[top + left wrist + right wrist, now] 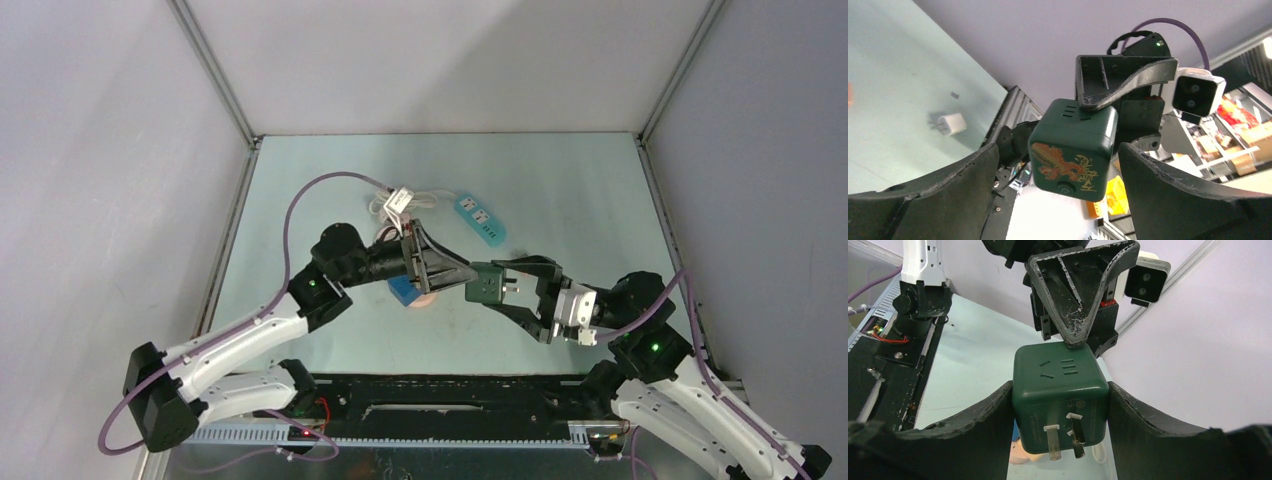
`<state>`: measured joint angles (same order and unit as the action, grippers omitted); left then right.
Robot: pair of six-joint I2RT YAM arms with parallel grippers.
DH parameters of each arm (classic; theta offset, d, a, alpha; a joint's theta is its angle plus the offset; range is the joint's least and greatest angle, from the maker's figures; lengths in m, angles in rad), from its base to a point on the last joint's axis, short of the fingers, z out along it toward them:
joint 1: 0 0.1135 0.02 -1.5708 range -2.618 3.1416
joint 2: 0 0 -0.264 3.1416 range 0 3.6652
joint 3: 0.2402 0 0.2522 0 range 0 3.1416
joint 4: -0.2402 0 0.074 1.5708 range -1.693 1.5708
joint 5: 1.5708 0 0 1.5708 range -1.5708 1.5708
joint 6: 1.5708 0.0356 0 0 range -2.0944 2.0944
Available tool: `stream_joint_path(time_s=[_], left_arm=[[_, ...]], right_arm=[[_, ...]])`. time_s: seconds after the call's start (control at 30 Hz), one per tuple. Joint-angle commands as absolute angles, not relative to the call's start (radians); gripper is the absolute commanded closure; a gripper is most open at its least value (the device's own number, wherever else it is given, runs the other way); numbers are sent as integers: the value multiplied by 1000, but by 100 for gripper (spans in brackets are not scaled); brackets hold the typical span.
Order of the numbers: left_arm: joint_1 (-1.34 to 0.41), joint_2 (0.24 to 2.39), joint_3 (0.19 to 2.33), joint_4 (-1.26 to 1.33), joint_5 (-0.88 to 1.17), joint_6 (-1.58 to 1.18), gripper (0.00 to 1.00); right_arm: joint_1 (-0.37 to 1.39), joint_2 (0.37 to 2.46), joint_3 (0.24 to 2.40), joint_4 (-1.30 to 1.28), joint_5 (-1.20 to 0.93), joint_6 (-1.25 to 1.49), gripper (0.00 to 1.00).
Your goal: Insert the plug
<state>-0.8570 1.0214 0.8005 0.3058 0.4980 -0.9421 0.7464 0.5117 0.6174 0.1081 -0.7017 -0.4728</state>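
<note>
A dark green cube plug (487, 282) with metal prongs (1064, 440) is held above the table in my right gripper (508, 288). In the right wrist view the right gripper (1059, 388) is shut on its sides (1060, 377). My left gripper (452, 272) faces it from the left, open. In the left wrist view the plug's dragon-printed face (1072, 152) lies between the left gripper's (1057, 150) wide-apart fingers (948, 190), with gaps on both sides. A blue power strip (477, 218) lies on the table behind.
A coiled white cable (398, 203) lies left of the power strip. A blue block (403, 291) and a pink object (427, 301) sit under the left gripper. A small white charger (950, 124) lies on the table near the front rail.
</note>
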Motion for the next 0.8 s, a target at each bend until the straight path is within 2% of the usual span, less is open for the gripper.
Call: stream_joint_path(time_s=[0.0, 0.2, 0.33, 0.6, 0.7, 0.77], left_arm=[[-854, 1049, 844, 488, 627, -1030, 8], [-856, 1087, 826, 583, 659, -1104, 13], [-858, 1097, 808, 658, 671, -1145, 21], [-865, 1086, 818, 599, 658, -1104, 37], [-865, 1087, 815, 596, 651, -1095, 51], [-865, 1093, 818, 591, 653, -1088, 70]], right_arm=[[763, 517, 627, 235, -664, -508, 100], [769, 539, 627, 302, -635, -510, 100], [770, 552, 627, 322, -634, -511, 100], [772, 570, 627, 339, -619, -502, 100], [774, 575, 627, 341, -627, -502, 100], [776, 577, 627, 333, -626, -502, 100]])
